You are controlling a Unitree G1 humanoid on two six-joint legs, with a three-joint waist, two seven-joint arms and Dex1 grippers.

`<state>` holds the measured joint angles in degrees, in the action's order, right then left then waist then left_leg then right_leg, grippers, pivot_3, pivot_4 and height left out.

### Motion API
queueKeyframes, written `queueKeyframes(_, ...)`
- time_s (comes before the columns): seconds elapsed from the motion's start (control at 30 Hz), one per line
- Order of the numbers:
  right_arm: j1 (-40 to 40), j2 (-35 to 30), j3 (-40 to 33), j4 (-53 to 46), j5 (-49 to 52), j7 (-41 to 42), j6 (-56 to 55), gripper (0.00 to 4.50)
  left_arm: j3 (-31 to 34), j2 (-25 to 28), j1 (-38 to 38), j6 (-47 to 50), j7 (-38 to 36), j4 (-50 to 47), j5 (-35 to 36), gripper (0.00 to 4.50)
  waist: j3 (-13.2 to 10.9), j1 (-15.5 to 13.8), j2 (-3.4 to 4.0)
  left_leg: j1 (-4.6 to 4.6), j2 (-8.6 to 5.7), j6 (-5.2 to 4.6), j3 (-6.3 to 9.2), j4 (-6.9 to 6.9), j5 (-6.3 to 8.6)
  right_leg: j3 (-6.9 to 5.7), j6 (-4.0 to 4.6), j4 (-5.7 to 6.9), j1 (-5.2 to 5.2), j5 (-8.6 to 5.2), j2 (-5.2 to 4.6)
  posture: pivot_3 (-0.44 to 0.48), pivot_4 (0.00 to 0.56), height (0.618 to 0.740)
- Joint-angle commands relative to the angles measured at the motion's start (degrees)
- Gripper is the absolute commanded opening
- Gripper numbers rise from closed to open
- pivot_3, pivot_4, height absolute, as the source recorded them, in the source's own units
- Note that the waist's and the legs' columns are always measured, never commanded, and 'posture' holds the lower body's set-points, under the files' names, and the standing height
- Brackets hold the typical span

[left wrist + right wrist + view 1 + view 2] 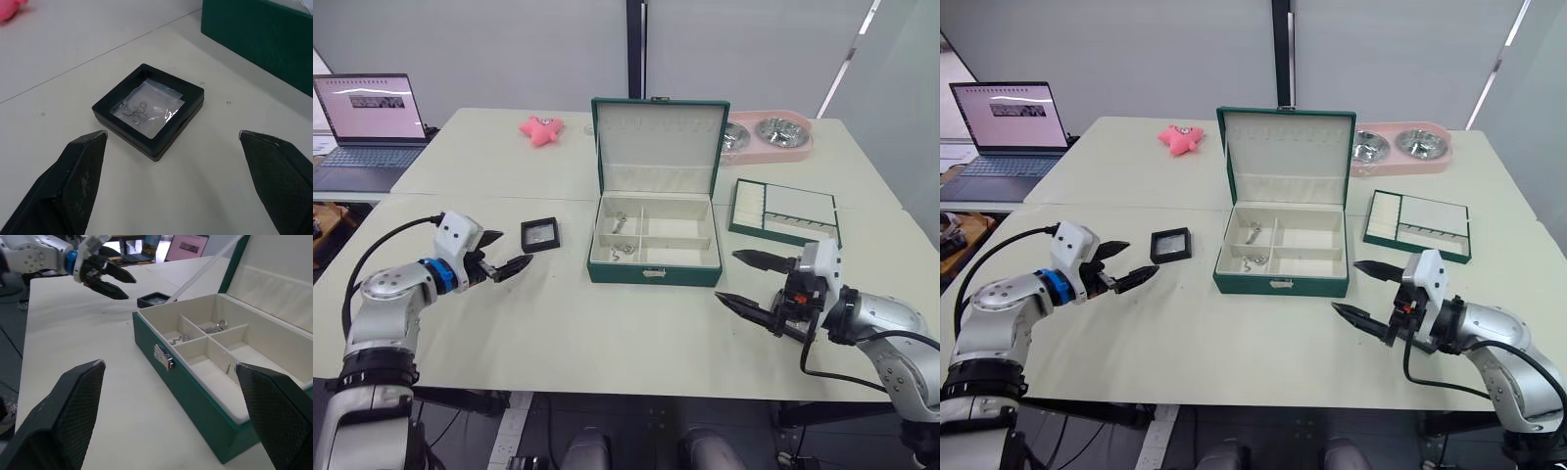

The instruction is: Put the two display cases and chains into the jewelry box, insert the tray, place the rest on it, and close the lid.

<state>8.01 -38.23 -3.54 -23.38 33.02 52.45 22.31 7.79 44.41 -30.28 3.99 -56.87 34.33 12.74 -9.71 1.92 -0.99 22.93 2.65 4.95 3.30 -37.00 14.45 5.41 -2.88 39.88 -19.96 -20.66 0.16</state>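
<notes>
Chains (621,235) already in jewelry box (653,273); display case (539,234) on desk, tray (784,211) outside, lid (657,145) up; both end effectors spread, empty.

My matt, fine-textured black fingers (80,181) face a matt-framed display case (148,109) with glossy clear film; the jewelry box (195,396) shows cream lining and a shiny metal clasp (164,356).

Pale counter (548,333) seen, seam running across it. Open jewelry box (653,269) set at centre, between left gripper (505,254) and right gripper (751,279). One display case (539,234) laid just beyond left gripper. Tray (784,211) placed beyond right gripper. Further back: pink star toy (540,129), pink double bowl stand (770,134). Laptop (370,130) noted far beyond left gripper.
</notes>
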Motion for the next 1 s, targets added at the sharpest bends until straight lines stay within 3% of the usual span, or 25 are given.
queueKeyframes(0.03, 2.0, 0.7, 1.5, -2.5, -0.2, -0.2, -0.1, 4.5, -2.0, 0.8, -4.4, -4.4, -2.6, 5.3, -2.7, 4.48, 0.0, 0.0, 0.0, 0.01, 0.0, 0.0, -0.01, 0.0, 0.0, 0.01, 0.0, 0.02, -0.02, 0.0, 0.01, 0.0, 0.15, 0.74)
queueKeyframes(0.43, 2.2, 2.1, 3.6, -3.5, -1.0, -3.0, 0.6, 4.5, -5.5, -3.3, -13.0, -11.1, -4.1, 17.7, -7.1, 4.48, 0.0, 0.0, -0.02, 0.06, 0.01, 0.0, -0.02, -0.02, 0.0, 0.03, 0.0, 0.08, -0.12, 0.0, 0.03, 0.0, 0.15, 0.74)
queueKeyframes(1.0, 0.6, 3.6, 4.0, -5.4, -0.4, -5.0, 1.7, 4.5, -7.3, -5.1, -14.9, -10.2, -3.7, 20.1, -10.5, 4.48, 0.0, 0.0, -0.04, 0.07, 0.02, 0.0, -0.01, -0.03, 0.0, 0.02, 0.0, 0.11, -0.13, 0.0, 0.03, 0.0, 0.15, 0.74)
